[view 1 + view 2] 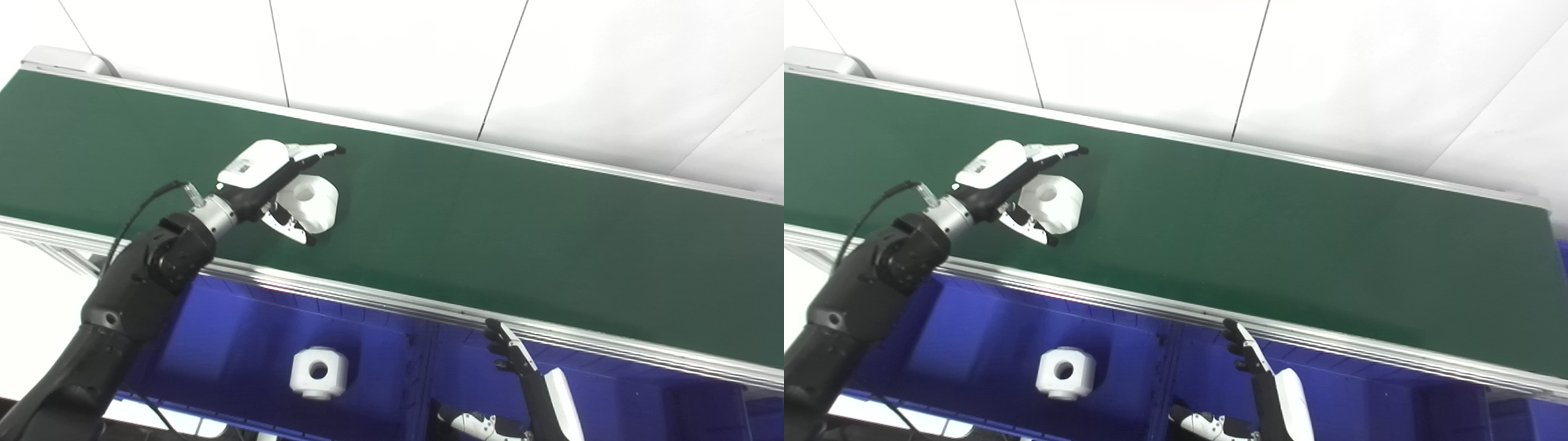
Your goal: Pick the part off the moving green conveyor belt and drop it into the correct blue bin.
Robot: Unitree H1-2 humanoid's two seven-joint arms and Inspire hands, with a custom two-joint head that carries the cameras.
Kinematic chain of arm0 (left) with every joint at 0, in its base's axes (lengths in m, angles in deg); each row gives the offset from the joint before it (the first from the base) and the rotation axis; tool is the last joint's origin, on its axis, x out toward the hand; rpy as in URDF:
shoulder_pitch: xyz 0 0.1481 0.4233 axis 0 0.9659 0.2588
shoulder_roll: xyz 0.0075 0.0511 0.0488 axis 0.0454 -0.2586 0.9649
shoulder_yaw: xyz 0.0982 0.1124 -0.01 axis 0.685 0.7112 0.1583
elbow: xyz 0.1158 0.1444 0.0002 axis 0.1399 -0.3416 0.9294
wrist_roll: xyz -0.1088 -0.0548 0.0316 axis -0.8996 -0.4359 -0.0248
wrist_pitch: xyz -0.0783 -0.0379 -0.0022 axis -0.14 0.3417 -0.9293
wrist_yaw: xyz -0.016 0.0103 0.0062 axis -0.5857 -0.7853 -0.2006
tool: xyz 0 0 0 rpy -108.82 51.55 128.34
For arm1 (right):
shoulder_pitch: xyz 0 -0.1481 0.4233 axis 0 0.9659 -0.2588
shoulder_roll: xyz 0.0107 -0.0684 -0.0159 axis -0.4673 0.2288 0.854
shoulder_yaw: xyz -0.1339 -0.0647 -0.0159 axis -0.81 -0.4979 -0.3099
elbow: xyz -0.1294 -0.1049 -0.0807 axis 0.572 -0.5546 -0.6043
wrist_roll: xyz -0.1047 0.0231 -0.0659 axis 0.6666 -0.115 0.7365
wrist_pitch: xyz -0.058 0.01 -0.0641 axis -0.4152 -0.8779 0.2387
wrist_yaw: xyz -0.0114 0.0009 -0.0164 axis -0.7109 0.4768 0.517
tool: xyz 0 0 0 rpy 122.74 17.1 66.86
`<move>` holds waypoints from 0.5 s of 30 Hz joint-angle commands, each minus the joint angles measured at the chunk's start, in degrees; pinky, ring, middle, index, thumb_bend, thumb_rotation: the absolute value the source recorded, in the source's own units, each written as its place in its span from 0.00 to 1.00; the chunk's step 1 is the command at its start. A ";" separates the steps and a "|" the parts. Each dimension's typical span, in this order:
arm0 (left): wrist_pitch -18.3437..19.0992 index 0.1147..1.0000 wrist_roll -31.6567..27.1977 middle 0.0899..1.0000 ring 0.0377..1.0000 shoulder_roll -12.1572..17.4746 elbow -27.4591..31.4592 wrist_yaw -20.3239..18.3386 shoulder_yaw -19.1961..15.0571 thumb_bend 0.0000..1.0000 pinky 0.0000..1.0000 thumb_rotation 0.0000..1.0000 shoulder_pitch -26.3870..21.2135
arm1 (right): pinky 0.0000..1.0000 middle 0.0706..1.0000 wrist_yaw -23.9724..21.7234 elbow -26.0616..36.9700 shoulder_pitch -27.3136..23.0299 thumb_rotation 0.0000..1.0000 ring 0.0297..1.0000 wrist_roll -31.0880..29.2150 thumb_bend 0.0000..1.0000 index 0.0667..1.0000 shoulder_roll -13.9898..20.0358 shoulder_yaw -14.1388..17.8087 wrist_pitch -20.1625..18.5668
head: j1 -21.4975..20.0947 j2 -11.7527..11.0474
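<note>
A white blocky part [313, 202] with a round hole lies on the green conveyor belt [490, 233]. My left hand [269, 184] reaches over it from the left, open, fingers stretched above the part's far side and thumb along its near side; whether they touch it is unclear. My right hand [539, 392] is low at the bottom right, over the blue bins, fingers straight and apart, holding nothing. A second white part [318, 372] with a hole rests in the left blue bin [233, 343].
The belt's aluminium front rail [392, 300] runs between the belt and the bins. A divider [429, 380] separates the left bin from the right blue bin [643, 398]. A white wall stands behind the belt.
</note>
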 commanded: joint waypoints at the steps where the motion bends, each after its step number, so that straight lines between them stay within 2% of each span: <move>1: -0.26 0.86 -1.56 0.86 0.83 -0.57 -0.28 2.11 -0.21 0.84 0.78 0.00 -1.83 | 0.76 0.85 -0.20 2.31 0.59 0.31 0.83 -0.50 0.80 0.90 -0.19 -0.08 0.61 | 0.08 0.03; 3: -1.22 0.82 -3.92 0.82 0.76 -1.89 -1.98 2.69 -0.50 0.82 0.66 0.00 -1.67 | 0.76 0.85 -0.08 2.37 0.61 0.30 0.83 -0.37 0.80 0.89 -0.21 -0.10 0.73 | 0.06 0.18; 5: -1.92 0.79 -4.82 0.80 0.71 -2.64 -3.17 3.35 -0.37 0.80 0.59 0.00 -1.67 | 0.77 0.85 0.05 2.27 0.62 0.30 0.83 -0.50 0.80 0.89 -0.18 -0.08 1.00 | 0.06 0.18; 8: -2.08 0.72 -4.17 0.72 0.67 -3.22 -3.86 4.36 0.28 0.73 0.58 0.00 -1.62 | 0.76 0.85 0.20 2.30 0.68 0.30 0.83 -0.59 0.80 0.89 -0.21 -0.11 1.30 | 0.04 0.34; 9: -1.94 0.68 -3.72 0.67 0.62 -3.47 -3.81 4.75 0.52 0.68 0.53 0.00 -1.50 | 0.76 0.85 0.26 2.28 0.68 0.30 0.83 -0.55 0.80 0.89 -0.19 -0.11 1.39 | 0.04 0.34; 10: -2.13 0.59 -3.48 0.58 0.51 -3.70 -3.86 5.24 0.76 0.60 0.46 0.00 -1.41 | 0.77 0.85 0.13 2.41 0.72 0.30 0.83 -0.60 0.80 0.89 -0.19 -0.10 1.15 | 0.04 0.34; 12: -1.67 0.52 -2.86 0.51 0.41 -3.98 -3.55 6.04 1.22 0.53 0.42 0.00 -1.17 | 0.77 0.85 -0.23 2.82 0.89 0.30 0.83 -0.57 0.80 0.90 -0.22 -0.10 0.46 | 0.01 0.52; 15: -0.74 0.48 -2.24 0.47 0.38 -4.00 -2.66 6.44 1.80 0.50 0.42 0.00 -0.93 | 0.77 0.85 -0.24 2.97 1.01 0.30 0.83 -0.52 0.80 0.89 -0.24 -0.09 0.57 | 0.15 0.65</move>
